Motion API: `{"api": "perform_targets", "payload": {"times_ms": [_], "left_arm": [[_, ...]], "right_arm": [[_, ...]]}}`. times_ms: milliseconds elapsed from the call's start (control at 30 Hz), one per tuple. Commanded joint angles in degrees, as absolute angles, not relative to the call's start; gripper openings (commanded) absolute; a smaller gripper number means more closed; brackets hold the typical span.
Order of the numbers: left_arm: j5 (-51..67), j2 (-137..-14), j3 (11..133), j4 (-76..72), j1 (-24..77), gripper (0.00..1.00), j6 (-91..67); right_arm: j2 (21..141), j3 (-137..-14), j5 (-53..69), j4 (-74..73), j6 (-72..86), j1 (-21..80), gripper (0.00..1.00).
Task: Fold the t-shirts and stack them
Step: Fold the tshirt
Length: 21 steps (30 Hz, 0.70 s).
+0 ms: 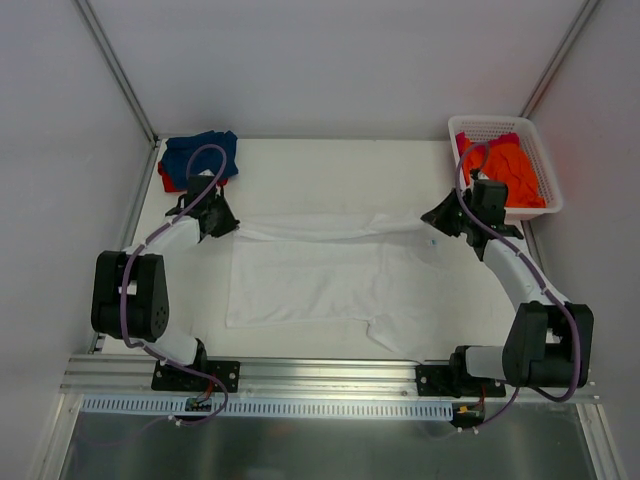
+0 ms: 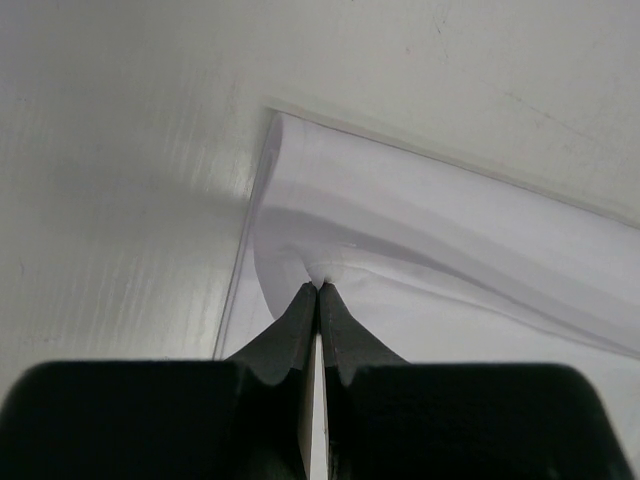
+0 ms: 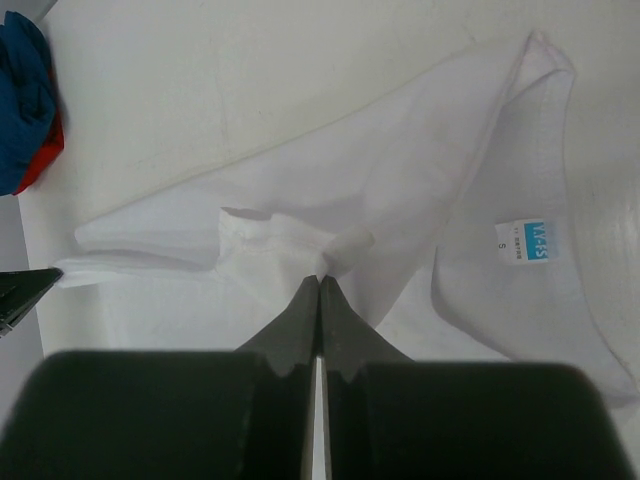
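One basket (image 1: 541, 168), white plastic lattice, rectangular, at the far right corner of the table (image 1: 330, 165). Inside: orange tee (image 1: 512, 172), bright, crumpled into soft lumps, filling most of it; a bit of red cloth (image 1: 468, 150) at the left end.

Outside any container, far left corner: blue tee (image 1: 205, 152) in a rumpled heap, lying on a red tee (image 1: 166, 181) that shows only at the edge.

Middle of table: white tee (image 1: 310, 280), large, thin, short-sleeved, mostly flat and smooth, far edge drawn up into a taut ridge between the two arms. Small blue-and-white label (image 3: 527, 243) at the neckline, collar seam curving round it.

Left gripper (image 2: 320, 287): black tapered fingers pressed together, pinching a fold of the white tee at its left end, cloth puckered at the tips.

Right gripper (image 3: 320, 278): same shape, fingers together, clamped on a gathered shoulder of the white tee near the sleeve, folds fanning away from the pinch.
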<state>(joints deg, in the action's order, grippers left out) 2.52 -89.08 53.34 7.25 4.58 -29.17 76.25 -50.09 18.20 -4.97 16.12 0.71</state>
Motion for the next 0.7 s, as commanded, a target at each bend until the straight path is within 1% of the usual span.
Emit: {"api": "perform_targets", "payload": {"times_ms": [0,667], "left_arm": [[2.64,-86.05,52.03,5.8,5.36,0.0,-29.71],[1.76,-81.04,45.0,5.89,6.5,0.0,-30.67]], "right_arm": [[72.86,-48.78,16.87,-4.39,17.75,1.32,0.0],[71.02,-42.19,16.79,-5.36,19.25,4.22,0.0]]}}
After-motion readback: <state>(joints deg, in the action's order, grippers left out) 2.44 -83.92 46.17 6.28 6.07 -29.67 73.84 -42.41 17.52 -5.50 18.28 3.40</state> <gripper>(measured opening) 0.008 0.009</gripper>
